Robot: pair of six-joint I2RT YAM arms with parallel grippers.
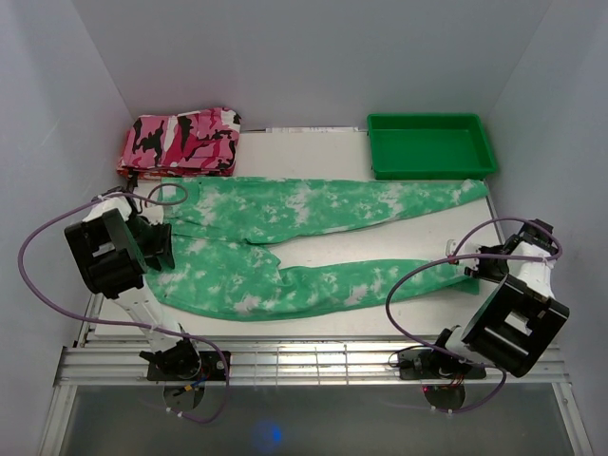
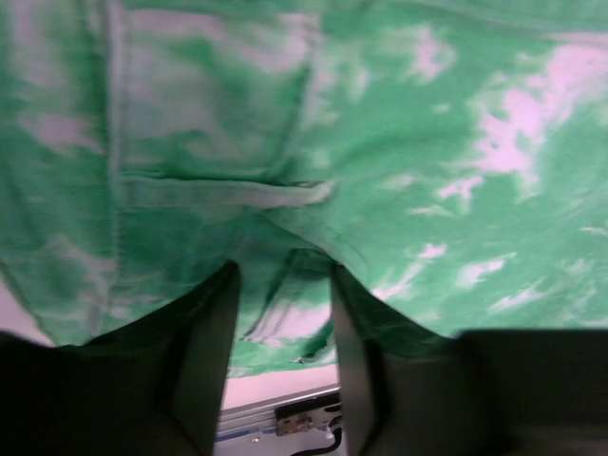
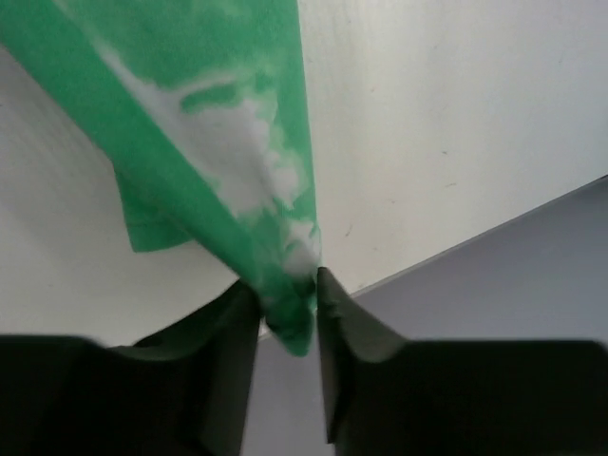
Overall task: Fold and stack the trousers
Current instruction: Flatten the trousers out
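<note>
OK: bright green tie-dye cloth trousers (image 1: 228, 261) lie flat on the white tabletop (image 1: 380, 245), long axis running L-R across the front of both arms. Waist end at the L, cuffs out R.

Left arm (image 1: 106, 249): jaws closing on a bunched fold at the waist's near corner, cloth packed betw. the two dark fingers (image 2: 204, 361) in the wrist view.

Right arm (image 1: 521, 318): jaws closing on the tip of the near leg's cuff, a thin wedge of fabric betw. its fingers (image 3: 233, 361), close to the tabletop's R edge.

So both grips sit on the near side, one per end. Far leg lies behind, away from the bases, its cuff touching or just short of the rigid green plastic tray (image 1: 430, 147), can't tell which. Bare tabletop shows betw. the splayed legs.

Looks to me like the next move lays near leg out straight and lets go. Both ends should travel together or the cloth twists.

Pink, black & white camo folded cloth (image 1: 180, 141) sits back L, just behind the waist, prob. the stack spot.
</note>
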